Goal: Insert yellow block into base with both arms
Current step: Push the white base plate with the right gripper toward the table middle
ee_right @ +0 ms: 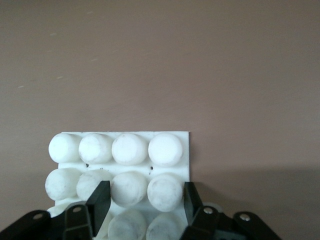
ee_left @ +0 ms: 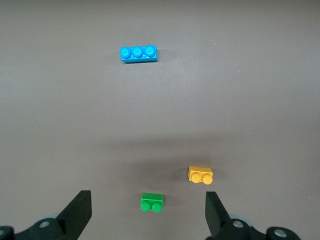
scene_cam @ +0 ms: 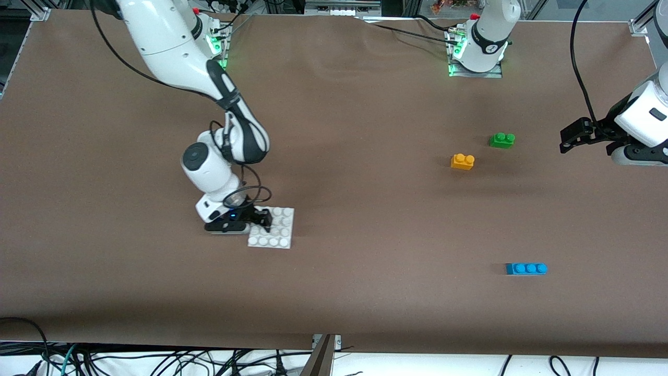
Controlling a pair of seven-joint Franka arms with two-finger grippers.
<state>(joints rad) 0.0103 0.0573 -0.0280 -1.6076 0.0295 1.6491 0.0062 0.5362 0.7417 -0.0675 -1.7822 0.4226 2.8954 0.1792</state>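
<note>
The yellow block lies on the brown table toward the left arm's end; it also shows in the left wrist view. The white studded base lies toward the right arm's end. My right gripper is down on the base, its fingers closed round two studs at one edge of the plate, seen in the right wrist view. My left gripper is open and empty in the air at the left arm's end of the table, apart from the yellow block; its fingers frame the bricks from a distance.
A green two-stud brick lies beside the yellow block, a little farther from the front camera, and shows in the left wrist view. A blue three-stud brick lies nearer the front camera.
</note>
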